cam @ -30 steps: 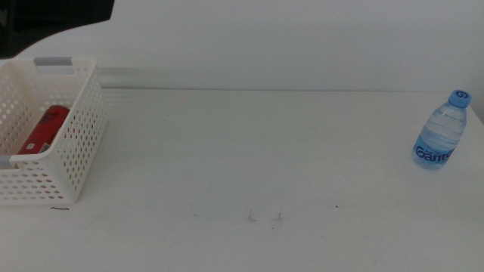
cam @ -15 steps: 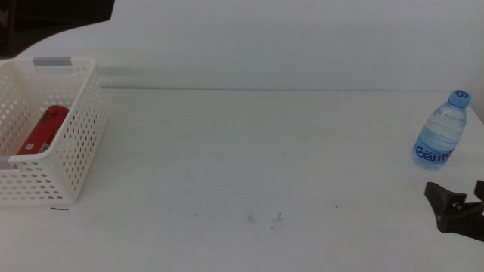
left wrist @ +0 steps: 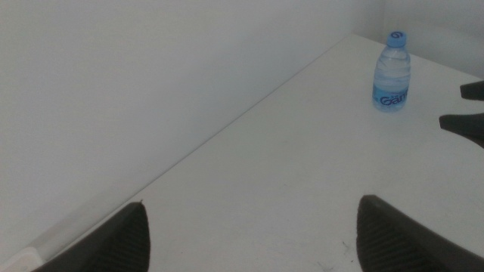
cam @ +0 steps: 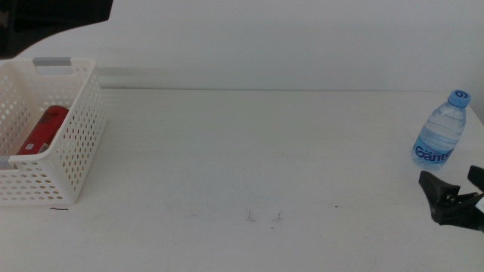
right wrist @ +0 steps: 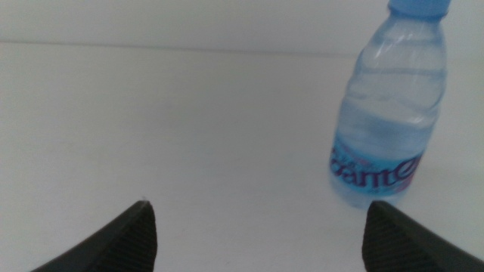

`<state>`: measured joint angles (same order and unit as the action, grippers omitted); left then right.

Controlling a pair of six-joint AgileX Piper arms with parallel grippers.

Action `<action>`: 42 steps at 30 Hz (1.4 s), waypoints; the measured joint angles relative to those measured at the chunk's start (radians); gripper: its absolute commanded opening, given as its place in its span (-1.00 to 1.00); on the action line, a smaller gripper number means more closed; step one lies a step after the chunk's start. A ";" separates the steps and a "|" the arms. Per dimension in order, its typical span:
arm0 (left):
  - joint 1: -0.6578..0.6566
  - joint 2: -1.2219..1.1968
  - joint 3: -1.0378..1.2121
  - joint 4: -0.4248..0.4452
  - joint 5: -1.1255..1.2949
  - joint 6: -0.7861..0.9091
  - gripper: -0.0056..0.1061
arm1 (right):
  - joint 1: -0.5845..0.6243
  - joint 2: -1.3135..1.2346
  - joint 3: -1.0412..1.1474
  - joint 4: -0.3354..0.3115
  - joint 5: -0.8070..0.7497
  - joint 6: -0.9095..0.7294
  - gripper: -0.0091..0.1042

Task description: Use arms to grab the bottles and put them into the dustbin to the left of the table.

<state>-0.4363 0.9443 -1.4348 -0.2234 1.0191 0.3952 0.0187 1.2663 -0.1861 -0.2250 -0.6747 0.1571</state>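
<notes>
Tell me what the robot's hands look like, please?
Little shows. The right hand is matte black: two blunt, wedge-shaped fingers forking from a blocky body at the middle view's right edge. In each wrist view, the hand's own fingers are dark rounded tips; the left hand also shows at the middle view's top left. No cables or markings are visible.

Right gripper (cam: pixel 457 193) low at the right edge, jaws spread apart.
Left gripper (left wrist: pixel 249 227) mostly out of the middle view, jaws likewise held wide.
</notes>
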 measured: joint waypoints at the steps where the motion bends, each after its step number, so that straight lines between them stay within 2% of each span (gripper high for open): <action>1: 0.000 0.000 0.000 0.000 0.000 0.000 0.78 | -0.012 0.006 0.000 -0.002 -0.015 -0.010 0.51; 7: 0.000 0.000 0.000 0.001 0.000 0.000 0.78 | -0.134 0.092 0.000 0.005 -0.173 -0.027 0.51; 13: 0.000 0.000 0.000 0.001 0.000 0.000 0.78 | -0.169 0.211 -0.004 0.107 -0.308 -0.103 0.51; 16: 0.000 0.000 0.000 0.001 -0.002 0.000 0.78 | -0.169 0.274 -0.029 0.130 -0.341 -0.137 0.51; 23: 0.000 0.000 0.000 0.001 -0.002 0.000 0.78 | -0.169 0.400 -0.158 0.128 -0.357 -0.157 0.51; 27: 0.000 0.000 0.000 0.001 -0.002 0.000 0.78 | -0.169 0.459 -0.218 0.126 -0.357 -0.157 0.60; 42: 0.000 0.000 0.000 0.001 -0.002 0.000 0.78 | -0.169 0.621 -0.447 0.008 -0.207 -0.148 0.64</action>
<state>-0.4363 0.9443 -1.4348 -0.2219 1.0172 0.3952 -0.1504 1.8874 -0.6326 -0.2168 -0.8821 0.0089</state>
